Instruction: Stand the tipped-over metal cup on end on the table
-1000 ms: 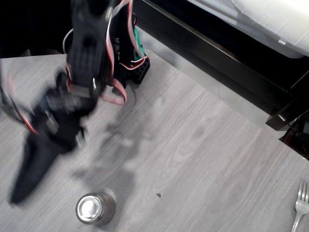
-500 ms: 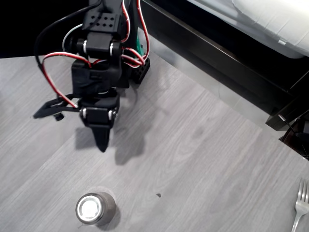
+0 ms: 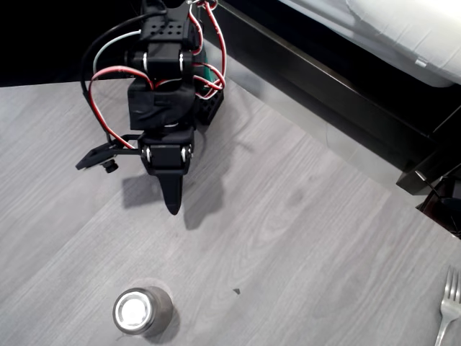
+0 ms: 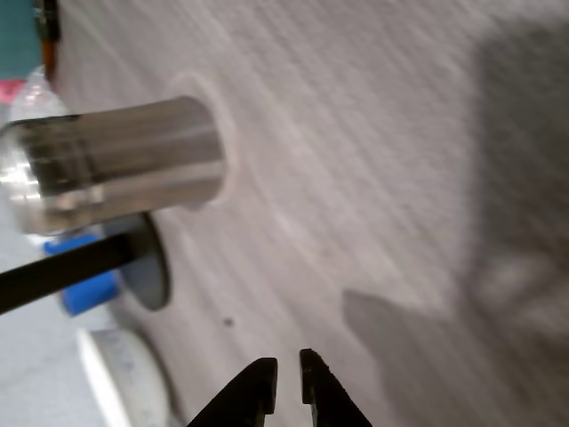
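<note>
We see the gripper (image 3: 173, 205) hanging above the table (image 3: 302, 238), tip down — jaws nearly closed, empty; the cup (image 3: 142, 311) stands near the bottom edge.

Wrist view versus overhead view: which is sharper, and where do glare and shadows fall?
Overhead view is sharp; glare whitens the metal cup top, and the arm's shadow lies on the table. Wrist view is soft and tilted sideways, with a broad shadow at right beyond the gripper.
</note>
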### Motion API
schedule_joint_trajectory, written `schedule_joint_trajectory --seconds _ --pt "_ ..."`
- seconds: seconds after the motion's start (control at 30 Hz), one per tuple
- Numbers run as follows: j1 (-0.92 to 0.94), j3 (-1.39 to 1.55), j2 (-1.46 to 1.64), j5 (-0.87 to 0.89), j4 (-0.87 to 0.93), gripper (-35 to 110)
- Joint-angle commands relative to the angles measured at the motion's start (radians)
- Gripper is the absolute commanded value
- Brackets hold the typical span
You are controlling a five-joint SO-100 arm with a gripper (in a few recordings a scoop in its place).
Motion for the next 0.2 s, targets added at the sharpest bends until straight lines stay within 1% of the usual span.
schedule_joint_trajectory --seconds 0.0,0.17 --pt "-0.006 -0.005 0.029 0.0 0.052 0" --pt "0.003 -0.005 0.029 -0.009 0.135 0"
